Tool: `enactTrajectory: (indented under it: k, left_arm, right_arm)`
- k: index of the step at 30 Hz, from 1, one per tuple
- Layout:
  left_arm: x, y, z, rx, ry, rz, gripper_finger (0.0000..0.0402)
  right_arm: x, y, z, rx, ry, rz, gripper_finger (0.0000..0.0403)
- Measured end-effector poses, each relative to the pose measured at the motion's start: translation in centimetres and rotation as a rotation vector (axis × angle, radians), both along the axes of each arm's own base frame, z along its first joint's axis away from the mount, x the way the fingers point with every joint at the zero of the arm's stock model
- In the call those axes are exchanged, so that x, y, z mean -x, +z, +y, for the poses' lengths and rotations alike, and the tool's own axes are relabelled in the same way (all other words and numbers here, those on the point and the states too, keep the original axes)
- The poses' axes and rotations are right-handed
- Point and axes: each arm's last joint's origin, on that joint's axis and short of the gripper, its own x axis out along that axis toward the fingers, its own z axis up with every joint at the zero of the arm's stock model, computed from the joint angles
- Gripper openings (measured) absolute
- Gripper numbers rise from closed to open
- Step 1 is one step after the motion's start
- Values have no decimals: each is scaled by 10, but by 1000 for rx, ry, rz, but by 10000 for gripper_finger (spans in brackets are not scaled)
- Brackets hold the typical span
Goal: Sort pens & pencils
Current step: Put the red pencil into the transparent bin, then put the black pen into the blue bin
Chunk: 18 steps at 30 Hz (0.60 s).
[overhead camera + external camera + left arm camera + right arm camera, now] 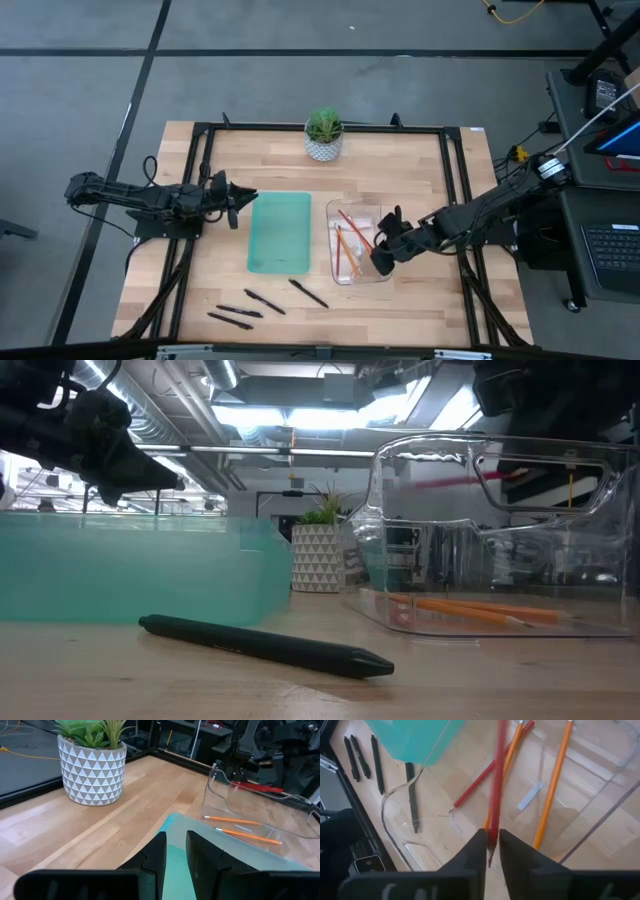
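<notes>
Pencils, thin orange and red sticks (552,785), lie in the clear plastic bin (375,215) on the wooden bench (280,165); a further red pencil (495,785) stands pinched between the right hand's (491,847) fingers above that bin. To finish well, release it low and level so it settles beside the others. Four slim black pens (265,301) wait near the teal tray (280,232). The left hand (236,200), fingers slightly apart and empty, hovers beside the tray.
</notes>
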Motion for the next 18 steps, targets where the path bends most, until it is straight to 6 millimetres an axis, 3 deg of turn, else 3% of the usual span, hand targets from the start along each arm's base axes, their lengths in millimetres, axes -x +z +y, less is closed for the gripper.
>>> enactTrajectory:
  k: [10,18]
  left_arm:
    - [0,0,0,2,-8,0,69]
    - [0,0,0,-4,-9,2,69]
  right_arm:
    - [1,5,-3,-21,34,0,120]
    - [1,55,-15,-141,245,-140,126]
